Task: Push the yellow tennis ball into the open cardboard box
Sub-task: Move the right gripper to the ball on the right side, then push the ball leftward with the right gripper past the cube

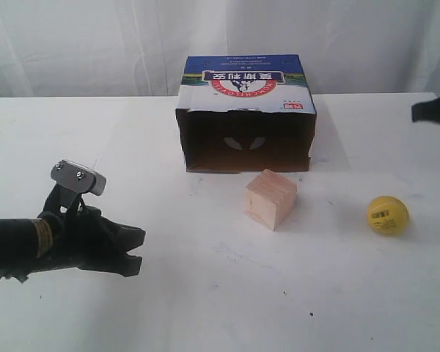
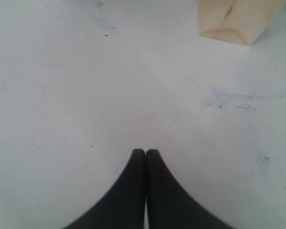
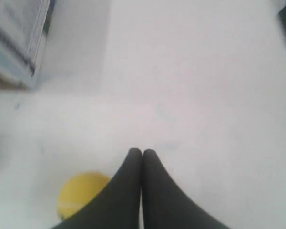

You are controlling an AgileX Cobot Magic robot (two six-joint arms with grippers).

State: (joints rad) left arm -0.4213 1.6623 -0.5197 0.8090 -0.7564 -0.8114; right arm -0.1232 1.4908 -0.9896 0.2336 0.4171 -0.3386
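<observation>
The yellow tennis ball (image 1: 387, 215) rests on the white table at the right, its dark logo facing the camera; the right wrist view catches it beside the fingers (image 3: 78, 193). The open cardboard box (image 1: 247, 114) lies at the back centre, dark opening toward the front, two oval holes in its rear wall; a corner of it shows in the right wrist view (image 3: 16, 43). My left gripper (image 1: 134, 251) hovers low at the front left, shut and empty (image 2: 145, 151). My right gripper (image 3: 142, 151) is shut and empty; only a dark tip (image 1: 434, 110) shows at the right edge, high above the table.
A pale wooden cube (image 1: 270, 198) stands in front of the box opening, between box and ball; its corner shows in the left wrist view (image 2: 238, 21). White curtains hang behind the table (image 1: 205, 293).
</observation>
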